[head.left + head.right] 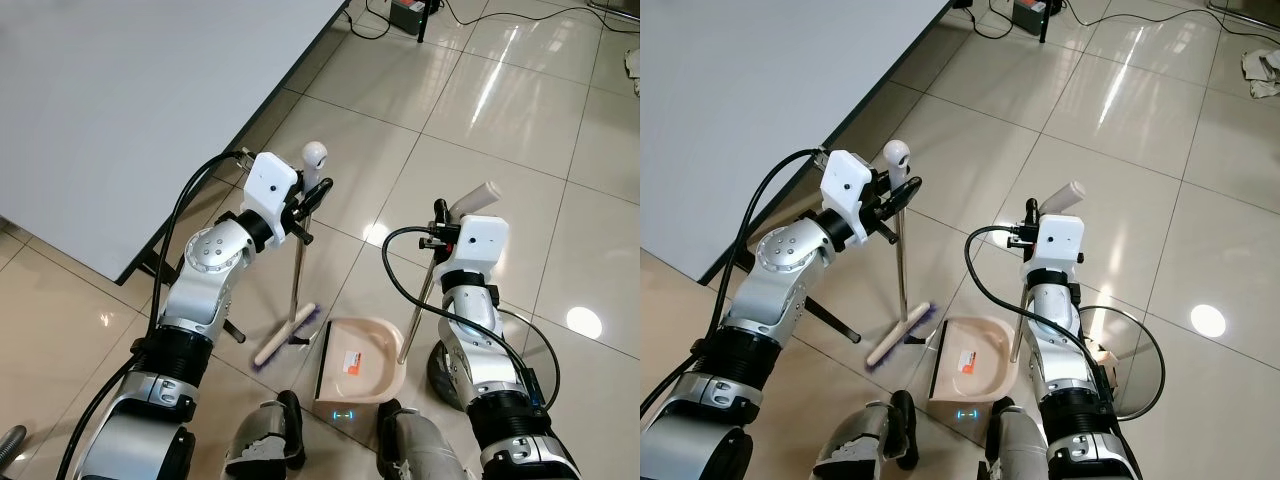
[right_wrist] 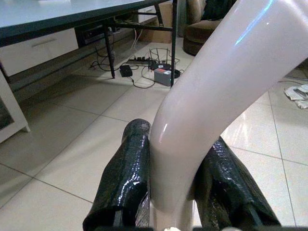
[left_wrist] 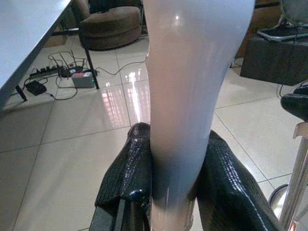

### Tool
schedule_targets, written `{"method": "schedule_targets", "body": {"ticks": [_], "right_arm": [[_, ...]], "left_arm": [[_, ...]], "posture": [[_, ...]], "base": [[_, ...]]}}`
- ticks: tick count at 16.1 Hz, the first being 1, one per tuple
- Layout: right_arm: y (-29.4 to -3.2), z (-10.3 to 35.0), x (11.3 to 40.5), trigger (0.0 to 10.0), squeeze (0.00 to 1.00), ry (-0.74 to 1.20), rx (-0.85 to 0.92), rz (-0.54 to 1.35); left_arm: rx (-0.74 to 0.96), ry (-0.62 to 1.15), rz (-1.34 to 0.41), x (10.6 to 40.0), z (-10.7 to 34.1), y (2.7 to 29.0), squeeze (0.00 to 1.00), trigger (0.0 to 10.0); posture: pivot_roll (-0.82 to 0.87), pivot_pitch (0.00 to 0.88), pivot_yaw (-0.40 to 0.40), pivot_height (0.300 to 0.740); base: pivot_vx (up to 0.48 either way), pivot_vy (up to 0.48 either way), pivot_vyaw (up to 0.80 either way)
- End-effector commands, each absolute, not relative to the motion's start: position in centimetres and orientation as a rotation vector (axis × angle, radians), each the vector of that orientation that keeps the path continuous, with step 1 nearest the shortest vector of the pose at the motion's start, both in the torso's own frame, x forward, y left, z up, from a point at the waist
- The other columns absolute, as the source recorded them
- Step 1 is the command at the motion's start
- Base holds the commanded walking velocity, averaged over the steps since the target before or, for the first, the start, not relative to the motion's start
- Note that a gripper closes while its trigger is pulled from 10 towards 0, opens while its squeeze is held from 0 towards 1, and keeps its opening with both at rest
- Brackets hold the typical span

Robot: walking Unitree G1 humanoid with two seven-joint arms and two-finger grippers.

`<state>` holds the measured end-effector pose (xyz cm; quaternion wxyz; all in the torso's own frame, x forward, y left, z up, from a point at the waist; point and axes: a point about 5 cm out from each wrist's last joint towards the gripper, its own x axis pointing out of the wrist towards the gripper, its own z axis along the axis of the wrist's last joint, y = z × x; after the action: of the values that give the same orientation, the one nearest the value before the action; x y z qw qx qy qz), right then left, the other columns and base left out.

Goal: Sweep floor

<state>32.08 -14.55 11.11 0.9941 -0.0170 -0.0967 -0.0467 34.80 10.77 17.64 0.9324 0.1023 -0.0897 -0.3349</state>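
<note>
Between the robot's feet on the glossy tiled floor [image 1: 480,160], the broom [image 1: 296,290] and the dustpan [image 1: 358,362] stand side by side, the brush head [image 1: 286,338] just beside the pan's open lip. The left gripper [image 1: 312,192] is clenched on the broom's pale handle near its rounded top, and the left wrist view shows both black fingers [image 3: 130,173] pressed against the grip on either side. The right gripper [image 1: 447,222] clasps the dustpan's upright handle [image 1: 478,196] where it bends, its fingers [image 2: 122,178] wrapped tight around the curve.

The main risk, as I judge it, is that the broom pole twists in the grasp. The hold is high on a smooth, tapering handle, far from the bristles, so any drag on the tiles could turn or tilt the pole and send the brush wide of the pan. A stroke that is too strong may also push the light dustpan away or ride over its lip, scattering whatever is collected; I can see a small dark piece of debris on the tiles near the pan.

A second hazard lies behind the right arm, where a round fan base [image 1: 440,372] sits clear of the pan's side; a backward swing could knock it. The black table leg [image 1: 190,300] beside the left arm and the loose cables [image 1: 400,300] on both arms could snag on the poles. The robot's own feet [image 1: 268,440] are close enough to be struck by the brush.
</note>
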Motion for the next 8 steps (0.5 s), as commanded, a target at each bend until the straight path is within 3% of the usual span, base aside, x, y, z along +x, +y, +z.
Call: {"method": "schedule_targets", "body": {"ticks": [1,8], "right_arm": [[-14.7,11.7,31.9,10.0,0.00,-0.223,-0.026,-0.101],[-15.1,11.8,31.6,10.0,0.00,-0.227,-0.076,-0.117]], "left_arm": [[0.240,-0.215,-0.679,34.9,18.4,11.1,0.00,10.0],[0.294,-0.279,-0.574,35.4,16.9,10.5,0.00,10.0]], "posture": [[0.08,0.241,0.105,0.740],[0.07,0.267,0.096,0.740]], "base": [[0.000,0.000,0.00],[0.000,0.000,0.00]]}}
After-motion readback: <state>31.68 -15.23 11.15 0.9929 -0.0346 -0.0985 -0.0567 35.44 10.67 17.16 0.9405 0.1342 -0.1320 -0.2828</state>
